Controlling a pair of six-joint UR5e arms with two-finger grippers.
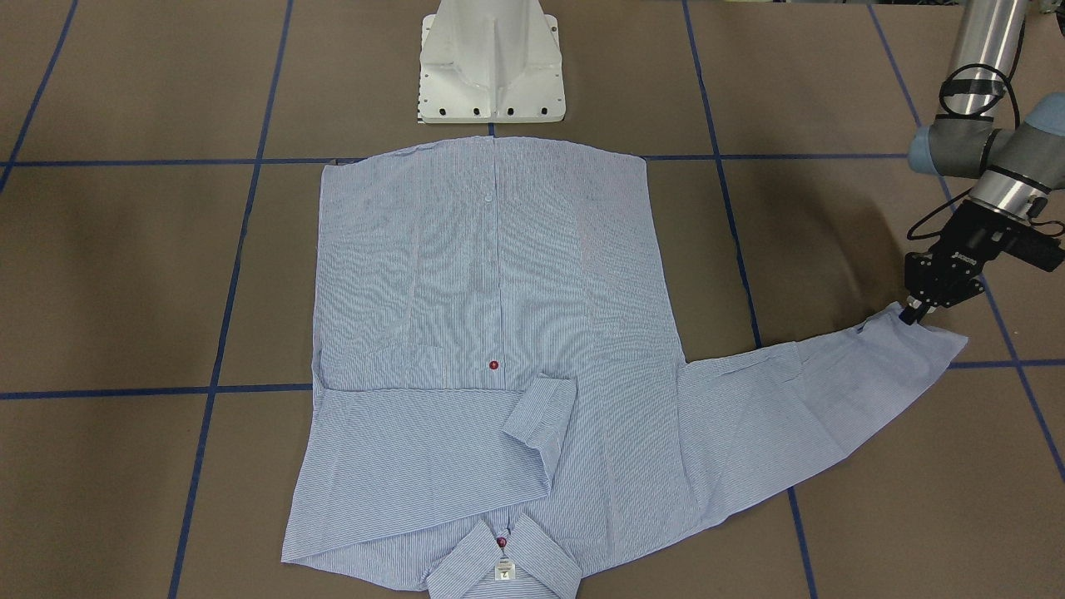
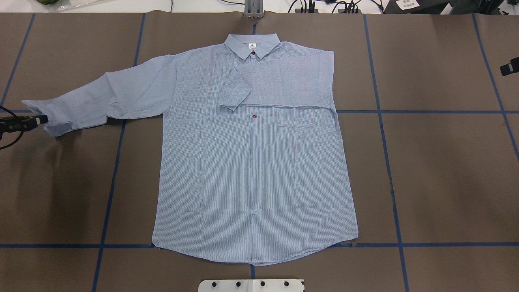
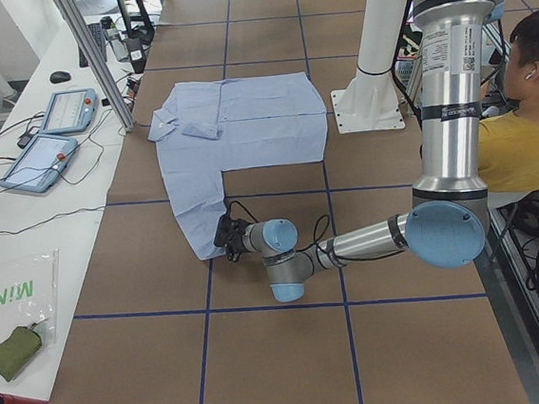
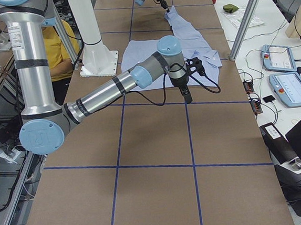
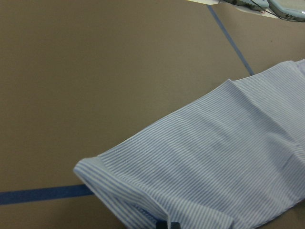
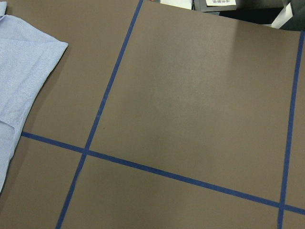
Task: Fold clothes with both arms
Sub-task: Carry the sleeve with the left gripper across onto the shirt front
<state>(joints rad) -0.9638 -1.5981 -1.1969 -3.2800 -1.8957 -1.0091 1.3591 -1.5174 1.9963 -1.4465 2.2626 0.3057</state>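
Front view, shirt: one shirt [image 1: 491,291] lies flat, front up, on the counter [image 1: 125,274]. Its collar [image 1: 499,574] is on the side away from the white pedestal [image 1: 491,66].
Front view, sleeves: two. The folded sleeve [image 1: 416,449] lies across the chest. The outstretched sleeve [image 1: 815,399] runs sideways over the counter.
Front view, buttons: two dark red buttons [image 1: 493,364] show, and one pale one.
Front view, left tool: the left tool [image 1: 913,314] is low at the counter, its fingers drawn together on the edge of the outstretched sleeve's cuff.
Overhead, shirt: it lies across the middle squares marked by blue tape lines [image 2: 381,111]. One chest pocket [image 2: 296,119] and one white label at the collar show.
Overhead, right tool: only a black part of the right tool [image 2: 510,67] shows at the view's edge, well apart from the shirt. I cannot tell how far open it is.
Left side view: one person [image 3: 520,130] in yellow sits beside the robot.
Right side view: the right arm [image 4: 111,89] reaches over bare counter, its tool pointing down.
Left wrist view: dark fingertips [image 5: 167,224] meet the cuff at the bottom edge.
Right wrist view: one shirt corner lies at the left, and tape lines cross on the counter.
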